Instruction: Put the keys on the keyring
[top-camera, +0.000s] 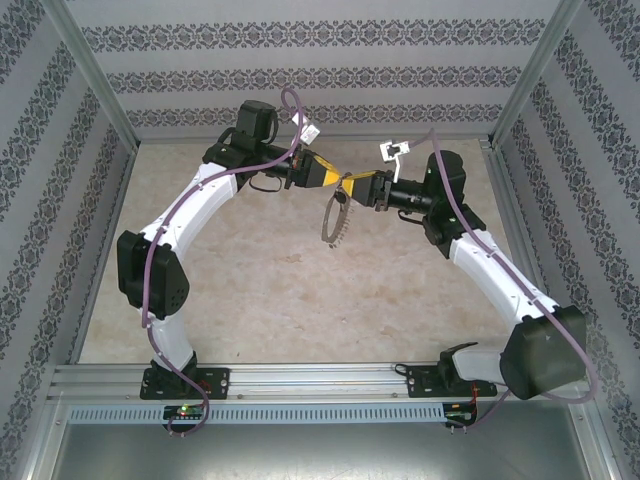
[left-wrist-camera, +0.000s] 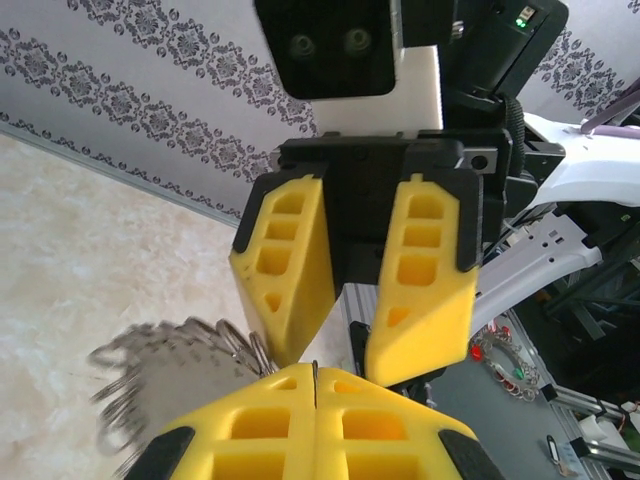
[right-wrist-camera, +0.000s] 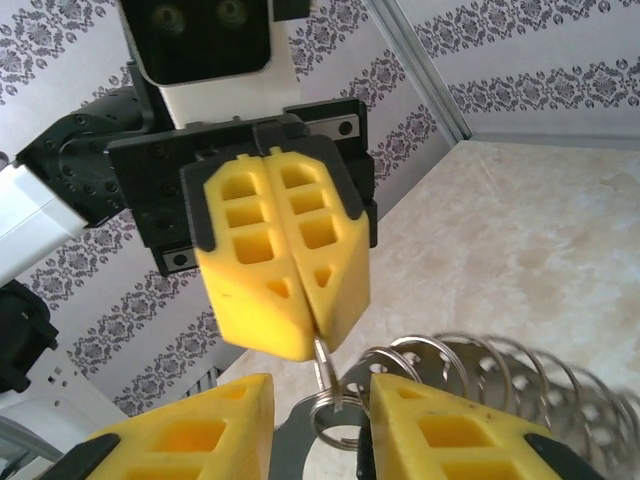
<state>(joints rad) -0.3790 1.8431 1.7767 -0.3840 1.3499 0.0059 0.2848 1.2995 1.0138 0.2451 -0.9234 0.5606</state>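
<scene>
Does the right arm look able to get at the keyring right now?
Probably yes: the right gripper, open, straddles the keyring, which hangs from the shut left gripper; nothing sits between.

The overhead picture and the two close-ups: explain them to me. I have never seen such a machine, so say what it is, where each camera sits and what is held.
These are two white robot arms, the left arm and the right arm, bolted to the near edge of a beige table. The overhead picture looks down from behind them. Each close-up comes from a camera on one wrist, so that arm's own yellow fingers sit at the bottom and the other arm's face them. The arms meet in mid-air. The left end effector is shut on a thin metal strip that leads down to a large flat grey ring fringed with small silver wire rings. I cannot tell whether the strip is part of the ring. The right end effector is open, with ring wire in its gap. The ring hangs above the table.
</scene>
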